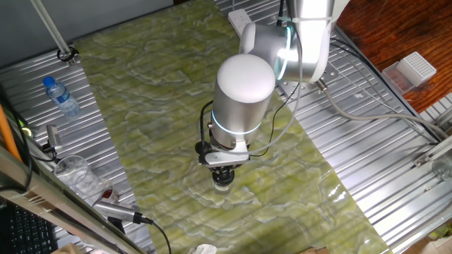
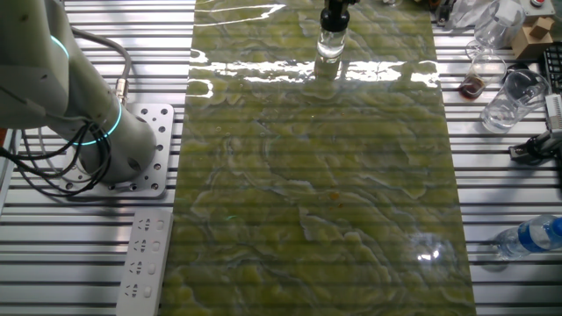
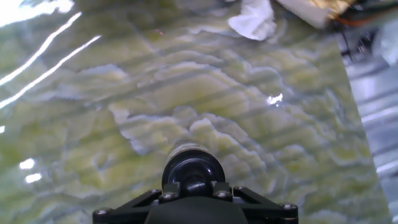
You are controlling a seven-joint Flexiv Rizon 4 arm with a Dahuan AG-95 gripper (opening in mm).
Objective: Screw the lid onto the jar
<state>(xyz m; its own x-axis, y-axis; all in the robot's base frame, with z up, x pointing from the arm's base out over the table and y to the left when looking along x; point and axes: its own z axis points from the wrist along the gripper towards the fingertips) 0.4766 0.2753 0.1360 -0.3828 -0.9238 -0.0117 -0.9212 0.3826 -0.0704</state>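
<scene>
The small clear jar (image 1: 223, 183) is held upright above the green marbled mat (image 1: 162, 106), near its front edge. It also shows in the other fixed view (image 2: 330, 47) at the mat's far edge. The black lid (image 3: 191, 165) sits on top of the jar and hides nearly all of it in the hand view. My gripper (image 3: 194, 186) points straight down over the jar, with a finger on each side of the lid, shut on it. The gripper also shows in one fixed view (image 1: 223, 169) and in the other fixed view (image 2: 335, 16).
A water bottle with a blue cap (image 1: 62, 97) and a clear plastic cup (image 1: 74, 173) lie on the metal table left of the mat. A white power strip (image 2: 145, 259) lies by the arm base (image 2: 132, 149). Crumpled white tissue (image 3: 254, 20) lies on the mat.
</scene>
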